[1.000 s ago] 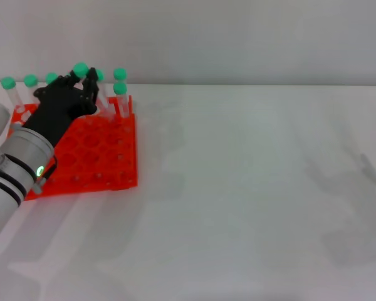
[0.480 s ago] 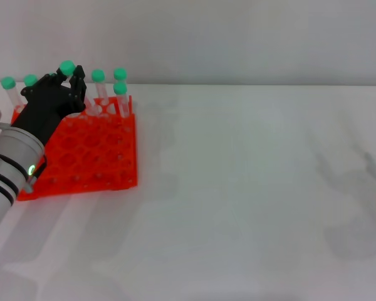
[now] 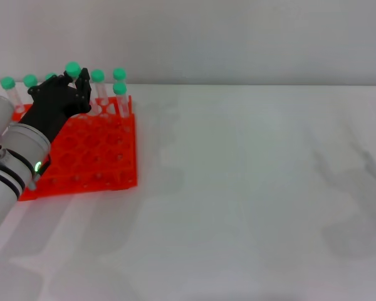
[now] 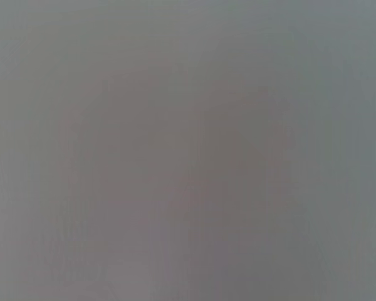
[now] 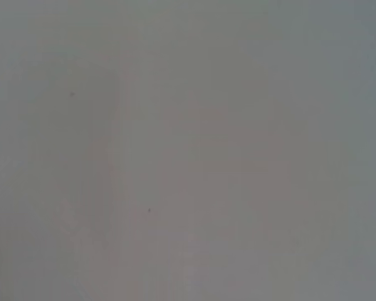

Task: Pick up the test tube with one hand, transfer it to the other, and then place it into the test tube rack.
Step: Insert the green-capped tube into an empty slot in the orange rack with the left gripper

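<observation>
1. The left gripper (image 3: 75,84), black and two-fingered on a thick silver-white arm (image 3: 12,166) with a green light, was over the far part of the orange-red rack (image 3: 94,157) at the left of the bench (image 3: 250,188).
2. Its fingers (image 3: 83,84) were clenched on a test tube (image 3: 73,70); the green cap showed just above the fingertips, and the clear body was largely hidden by the hand.
3. The held tube was in line with the far row of the rack; whether its lower end had entered a hole could not be told.
4. Other green-capped tubes (image 3: 119,81) stood upright along the far row of the rack, on both sides of the gripper.
5. The right gripper was out of the head view apart from a dark sliver at the right edge.
6. Both wrist views showed only a plain grey field.
</observation>
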Tool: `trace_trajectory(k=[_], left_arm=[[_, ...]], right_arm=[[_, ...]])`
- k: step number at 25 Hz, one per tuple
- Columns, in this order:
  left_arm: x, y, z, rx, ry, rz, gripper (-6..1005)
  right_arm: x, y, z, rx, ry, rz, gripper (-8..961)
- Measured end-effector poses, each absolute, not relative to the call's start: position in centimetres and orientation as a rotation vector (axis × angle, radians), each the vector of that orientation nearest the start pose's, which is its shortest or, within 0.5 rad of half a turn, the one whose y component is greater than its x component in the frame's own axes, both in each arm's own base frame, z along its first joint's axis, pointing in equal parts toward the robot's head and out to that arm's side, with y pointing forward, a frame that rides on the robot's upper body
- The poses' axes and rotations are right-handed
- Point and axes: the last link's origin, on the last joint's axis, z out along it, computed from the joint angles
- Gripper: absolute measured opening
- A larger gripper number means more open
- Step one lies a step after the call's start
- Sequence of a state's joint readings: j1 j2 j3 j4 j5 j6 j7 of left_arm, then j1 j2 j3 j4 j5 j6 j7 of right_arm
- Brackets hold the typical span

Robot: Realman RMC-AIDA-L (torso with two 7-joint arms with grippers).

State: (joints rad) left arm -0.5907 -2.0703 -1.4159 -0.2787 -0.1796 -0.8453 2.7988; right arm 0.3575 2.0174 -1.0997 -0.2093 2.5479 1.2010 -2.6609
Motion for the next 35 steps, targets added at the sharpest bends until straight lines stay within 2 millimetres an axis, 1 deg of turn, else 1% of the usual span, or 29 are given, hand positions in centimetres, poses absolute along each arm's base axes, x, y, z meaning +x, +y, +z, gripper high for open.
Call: trace_trajectory(k=[6,16,26,30,35], left_arm=[[-27.1,40.9,-2.0,-1.767,-0.596,-0.720,208],[-26.5,40.9,-2.1,-1.773,-0.585,-0.745,224],[-26.4,40.5,-2.3,-1.771,-0.599,-0.773,240],[-26.1,40.0,-2.2,-1.775,-0.585,-0.800,246],[-26.2,39.8,-2.3,-1.774,-0.589,-0.799,254]], right_arm=[[35.3,32.4,3.4,-1.721,0.505,0.736,873],[35.3,32.6,3.3,-1.722,0.518,0.722,872],[35.5,32.9,3.3,-1.722,0.528,0.703,872],[35.5,33.0,3.3,-1.723,0.529,0.700,873],[35.5,33.1,3.3,-1.721,0.529,0.700,873]])
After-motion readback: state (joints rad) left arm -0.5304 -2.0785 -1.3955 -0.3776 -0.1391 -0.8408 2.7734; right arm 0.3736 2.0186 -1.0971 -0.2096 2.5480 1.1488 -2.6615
